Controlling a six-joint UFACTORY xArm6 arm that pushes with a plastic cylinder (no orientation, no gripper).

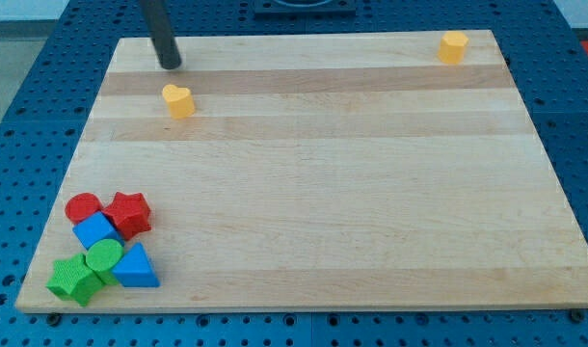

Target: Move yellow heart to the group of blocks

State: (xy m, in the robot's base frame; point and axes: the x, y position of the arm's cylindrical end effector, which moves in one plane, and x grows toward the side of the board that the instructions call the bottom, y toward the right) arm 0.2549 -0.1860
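Camera view: my tip [170,66] – a bare rod tool, holding nothing – stands just beyond the yellow heart [178,100], far-left on the worktop [371,193]. Approach step; next, push it near-left toward the group of blocks [106,249], approx. straight.

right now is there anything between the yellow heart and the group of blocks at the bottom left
Nothing: in the camera view only bare board lies between the yellow heart and the group of blocks. My tip sits just above the heart, towards the view's top, apart from it.
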